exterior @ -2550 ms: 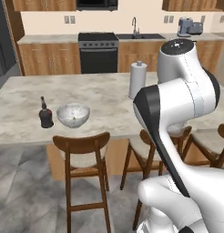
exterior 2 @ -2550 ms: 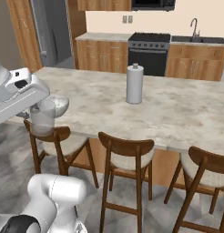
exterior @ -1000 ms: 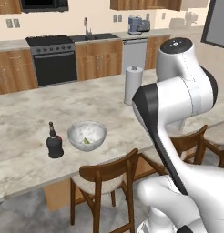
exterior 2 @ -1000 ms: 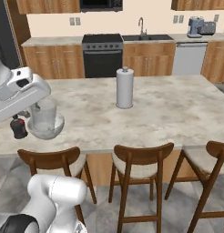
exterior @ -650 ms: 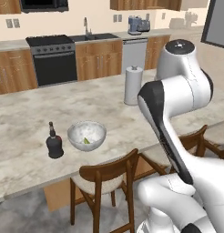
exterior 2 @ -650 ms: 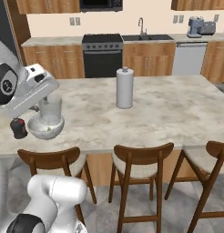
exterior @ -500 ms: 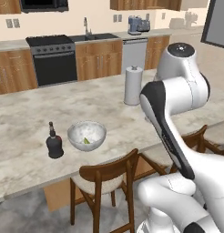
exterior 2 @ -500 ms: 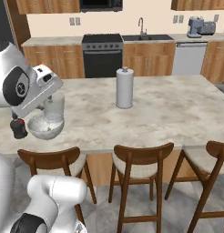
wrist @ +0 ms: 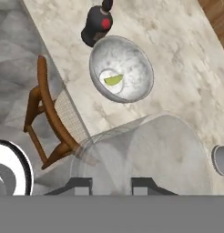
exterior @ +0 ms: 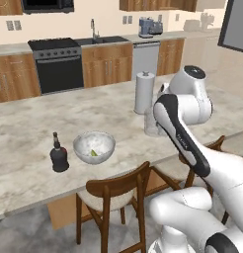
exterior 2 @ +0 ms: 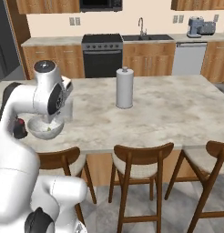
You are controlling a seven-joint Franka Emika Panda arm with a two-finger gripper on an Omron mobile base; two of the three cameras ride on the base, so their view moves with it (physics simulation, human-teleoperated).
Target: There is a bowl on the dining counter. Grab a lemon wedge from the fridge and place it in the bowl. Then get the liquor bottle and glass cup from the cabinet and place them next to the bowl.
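Three task items in sight: bowl (exterior: 94,147) resting on the marble counter (exterior: 24,128), lemon wedge (wrist: 113,80) lying inside it, liquor bottle (exterior: 58,154) upright just beside the bowl on its left in the left base view. Glass cup (wrist: 145,154) large and clear in the hand view, clamped between the two dark tips of the end effector (wrist: 112,186), held above the counter near the bowl. Same cup (exterior: 152,121) faintly visible in the left base view next to the white arm, just in front of the paper towel roll (exterior: 144,92). In the right base view, bowl (exterior 2: 45,129) partly hidden behind the arm, bottle's red-marked side (exterior 2: 19,129) peeking out at left. Wooden stools (exterior 2: 140,173) lined along the near edge of the counter. Black stove (exterior: 57,66) and sink faucet (exterior 2: 142,26) against the back wall.
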